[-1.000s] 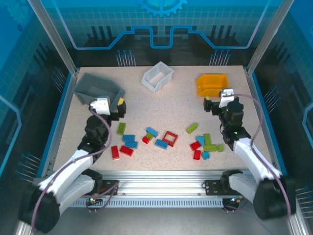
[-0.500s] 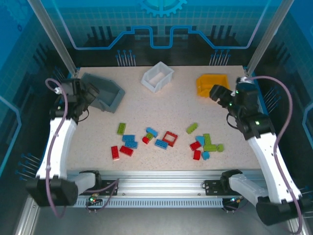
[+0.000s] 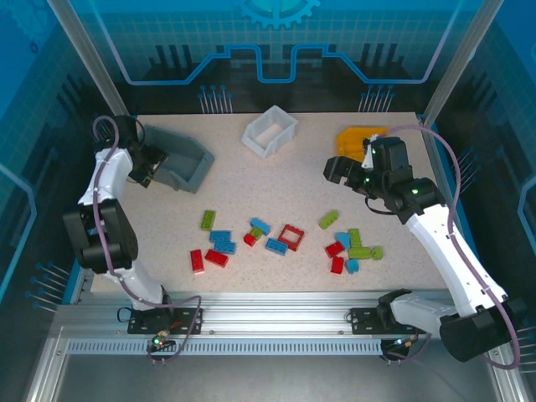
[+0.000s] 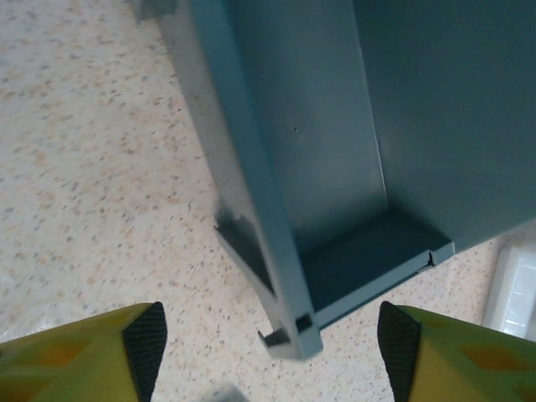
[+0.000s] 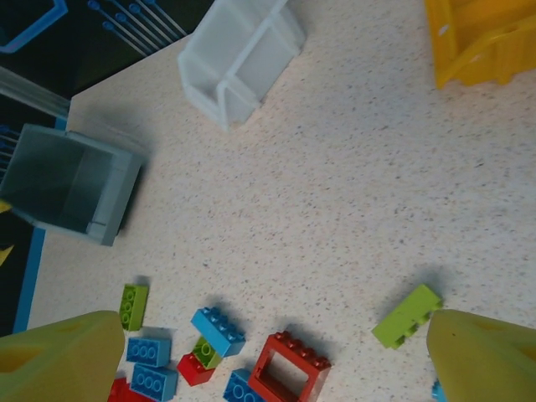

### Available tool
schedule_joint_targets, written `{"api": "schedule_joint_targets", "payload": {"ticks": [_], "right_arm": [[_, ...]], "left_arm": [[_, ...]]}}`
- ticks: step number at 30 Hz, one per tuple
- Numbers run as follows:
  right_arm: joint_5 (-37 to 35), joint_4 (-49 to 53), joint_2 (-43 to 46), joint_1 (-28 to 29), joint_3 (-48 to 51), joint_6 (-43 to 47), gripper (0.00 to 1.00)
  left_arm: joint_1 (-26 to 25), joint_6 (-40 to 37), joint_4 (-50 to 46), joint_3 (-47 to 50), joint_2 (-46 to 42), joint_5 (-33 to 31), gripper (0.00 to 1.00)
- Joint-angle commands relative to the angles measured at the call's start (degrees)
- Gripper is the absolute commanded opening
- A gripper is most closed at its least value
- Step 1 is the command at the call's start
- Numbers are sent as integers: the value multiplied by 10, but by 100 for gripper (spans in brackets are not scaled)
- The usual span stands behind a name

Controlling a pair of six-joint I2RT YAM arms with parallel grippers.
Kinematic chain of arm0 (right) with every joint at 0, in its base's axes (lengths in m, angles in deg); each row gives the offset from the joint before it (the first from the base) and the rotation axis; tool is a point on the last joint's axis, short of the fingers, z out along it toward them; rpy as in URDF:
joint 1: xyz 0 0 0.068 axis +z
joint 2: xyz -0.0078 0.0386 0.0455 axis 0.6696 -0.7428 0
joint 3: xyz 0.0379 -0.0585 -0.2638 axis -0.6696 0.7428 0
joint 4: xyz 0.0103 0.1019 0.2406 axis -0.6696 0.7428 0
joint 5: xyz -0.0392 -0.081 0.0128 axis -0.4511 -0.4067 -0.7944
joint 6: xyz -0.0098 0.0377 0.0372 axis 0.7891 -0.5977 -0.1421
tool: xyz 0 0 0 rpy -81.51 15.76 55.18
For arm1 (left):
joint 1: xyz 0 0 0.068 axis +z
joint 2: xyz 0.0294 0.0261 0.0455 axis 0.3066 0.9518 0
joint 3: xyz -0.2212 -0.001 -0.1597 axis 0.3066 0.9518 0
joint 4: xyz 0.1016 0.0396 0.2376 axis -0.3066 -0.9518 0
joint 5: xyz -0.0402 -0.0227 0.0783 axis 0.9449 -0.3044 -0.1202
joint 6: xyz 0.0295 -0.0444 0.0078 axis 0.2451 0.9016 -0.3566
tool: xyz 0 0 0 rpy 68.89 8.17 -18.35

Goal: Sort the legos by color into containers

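The legos lie scattered on the middle of the table: a red square frame (image 3: 291, 237) (image 5: 289, 368), lime green bricks (image 3: 328, 219) (image 5: 408, 316), blue bricks (image 3: 222, 241) (image 5: 219, 331) and red bricks (image 3: 197, 260). The dark grey container (image 3: 180, 159) (image 4: 251, 167) stands back left, the white one (image 3: 270, 131) (image 5: 239, 59) back centre, the orange-yellow one (image 3: 356, 138) (image 5: 481, 42) back right, partly behind my right arm. My left gripper (image 3: 146, 163) (image 4: 268, 352) is open, its fingers either side of the grey container's near corner without touching it. My right gripper (image 3: 339, 167) (image 5: 272, 360) hangs open and empty high above the bricks.
A mixed cluster of red, blue and green bricks (image 3: 352, 247) lies at the right, under my right arm. The table's left edge (image 3: 109, 193) runs close behind my left arm. Bare tabletop (image 3: 268, 184) separates the containers from the bricks.
My left arm turned and came lower at the grey container's left end. My right arm rose and moved from the right side toward the centre. No brick moved.
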Motion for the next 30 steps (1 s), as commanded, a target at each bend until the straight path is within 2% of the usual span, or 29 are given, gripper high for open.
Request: {"api": "schedule_joint_targets", "payload": {"ticks": [1,4,8,12,18,21,25,30], "right_arm": [[29,-15,-17,10,-5,4,95],[25,-18,-23,13,-1,1,95],[5,-8,-38,14,-8,5,94],[-30,20,-69,8,-33,8,93],[-45,7,-125,-34,-62,-4,92],[-46,-22,-180,-33,-95,0,89],[-38,-41,-300,-8,-183,-15,86],[-38,-51,-477,35,-342,-43,82]], "left_arm": [[1,-22,-30,-46,35,15,66],[1,-24,-19,-43,44,9,62],[-2,-48,-21,-56,65,19,51],[-10,-73,-23,-56,70,8,48],[-35,-115,-16,-58,70,-1,29],[-49,-141,-9,-64,72,4,18],[-69,-176,-19,-93,90,10,5],[-88,-191,-24,-120,108,9,0]]}}
